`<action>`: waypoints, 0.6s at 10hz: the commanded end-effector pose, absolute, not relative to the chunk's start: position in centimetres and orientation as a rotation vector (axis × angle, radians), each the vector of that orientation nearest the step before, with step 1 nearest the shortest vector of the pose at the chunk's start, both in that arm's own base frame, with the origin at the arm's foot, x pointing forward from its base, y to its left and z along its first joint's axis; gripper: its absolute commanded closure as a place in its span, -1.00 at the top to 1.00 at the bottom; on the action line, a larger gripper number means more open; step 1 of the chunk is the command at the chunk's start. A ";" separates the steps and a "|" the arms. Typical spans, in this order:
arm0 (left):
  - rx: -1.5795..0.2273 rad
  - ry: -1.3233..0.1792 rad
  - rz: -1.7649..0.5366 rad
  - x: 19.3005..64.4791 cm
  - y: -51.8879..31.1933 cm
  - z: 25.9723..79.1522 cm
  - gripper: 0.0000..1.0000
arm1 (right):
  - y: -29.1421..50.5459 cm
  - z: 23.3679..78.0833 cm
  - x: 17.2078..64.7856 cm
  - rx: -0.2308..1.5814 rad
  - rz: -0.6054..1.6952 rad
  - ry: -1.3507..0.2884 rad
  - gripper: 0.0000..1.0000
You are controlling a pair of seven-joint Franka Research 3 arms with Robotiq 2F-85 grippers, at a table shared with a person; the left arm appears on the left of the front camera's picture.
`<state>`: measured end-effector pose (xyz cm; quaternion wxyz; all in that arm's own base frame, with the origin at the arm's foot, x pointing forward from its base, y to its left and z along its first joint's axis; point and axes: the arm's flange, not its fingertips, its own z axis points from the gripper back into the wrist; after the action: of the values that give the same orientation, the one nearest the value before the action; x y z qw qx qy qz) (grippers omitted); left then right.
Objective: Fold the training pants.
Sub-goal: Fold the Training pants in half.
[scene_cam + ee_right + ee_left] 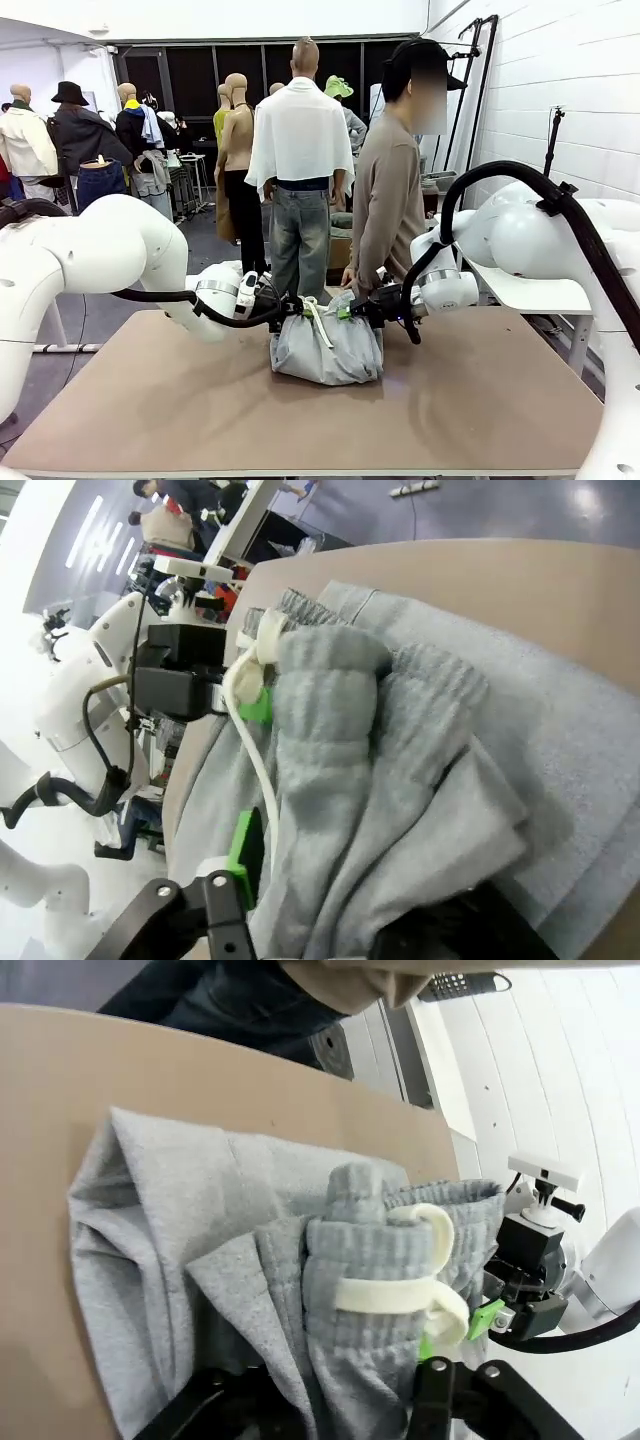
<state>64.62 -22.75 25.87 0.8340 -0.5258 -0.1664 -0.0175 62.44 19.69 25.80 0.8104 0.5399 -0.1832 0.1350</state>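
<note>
Front view: training pants point(327, 350) bunched mid-table point(480, 400); both grippers' openings unclear; person point(388, 200) behind.

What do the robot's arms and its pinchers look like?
Both arms are fat, round and shiny white, with thick black cables looping along them. The left gripper and the right gripper are black, boxy pinchers with two fingers each, tipped with bright green pads. A little white camera sits on the right arm's wrist.
</note>
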 end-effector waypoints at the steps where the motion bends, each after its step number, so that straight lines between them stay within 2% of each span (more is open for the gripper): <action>1: -1.102 -0.371 -0.004 63.5 -21.4 27.6 1.00 | 18.5 26.9 61.3 1.115 0.272 -0.370 1.00; 6: -1.055 -0.487 0.065 57.9 -15.2 30.9 1.00 | 13.6 29.6 59.3 0.968 0.229 -0.393 1.00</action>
<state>60.21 -16.10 30.51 0.8396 -0.5023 -0.2051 0.0262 60.34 13.72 28.71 0.8478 0.4789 -0.1938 0.1199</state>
